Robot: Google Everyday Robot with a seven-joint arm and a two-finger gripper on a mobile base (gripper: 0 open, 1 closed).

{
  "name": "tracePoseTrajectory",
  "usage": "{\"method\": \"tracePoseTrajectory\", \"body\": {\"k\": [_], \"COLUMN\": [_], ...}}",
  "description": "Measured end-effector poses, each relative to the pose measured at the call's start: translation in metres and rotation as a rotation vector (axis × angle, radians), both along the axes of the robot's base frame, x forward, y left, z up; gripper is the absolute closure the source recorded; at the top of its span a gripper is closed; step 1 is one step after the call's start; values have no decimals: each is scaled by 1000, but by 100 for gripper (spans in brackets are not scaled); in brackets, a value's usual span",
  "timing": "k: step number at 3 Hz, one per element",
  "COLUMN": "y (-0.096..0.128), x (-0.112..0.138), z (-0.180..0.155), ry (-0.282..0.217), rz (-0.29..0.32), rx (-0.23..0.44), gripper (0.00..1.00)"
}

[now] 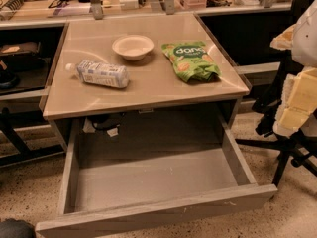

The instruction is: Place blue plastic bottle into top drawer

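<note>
The blue plastic bottle [101,74] is lying on its side at the tabletop's [148,90] left (cap pointing left), near the bowl [132,47]. The top drawer [148,217] is sitting pulled out below. The gripper [296,100] is hanging off the table's right edge; it is open.

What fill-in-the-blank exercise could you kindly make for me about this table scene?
1. The blue plastic bottle lies on its ___ on the tabletop.
2. The top drawer is ___, not shut, with little inside.
3. The bowl sits between the bottle and the ___ snack bag.
4. The pincer hangs at the view's ___ edge, away from the bottle.
Missing words: side; open; green; right.
</note>
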State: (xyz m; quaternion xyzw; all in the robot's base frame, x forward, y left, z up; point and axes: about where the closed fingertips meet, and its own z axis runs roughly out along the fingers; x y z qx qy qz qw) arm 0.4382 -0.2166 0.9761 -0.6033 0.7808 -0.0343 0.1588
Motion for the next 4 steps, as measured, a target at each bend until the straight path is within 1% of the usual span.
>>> {"method": "tracePoseTrajectory", "body": {"k": [1, 2, 3, 4], "y": [8, 36, 73, 76], "x": [6, 29, 54, 55], "z": [4, 7, 7, 9], "ry": [-6, 6, 14, 1], "rz": [2, 40, 80, 83], "rx": [2, 3, 14, 18], "gripper": [0, 0, 0, 0]}}
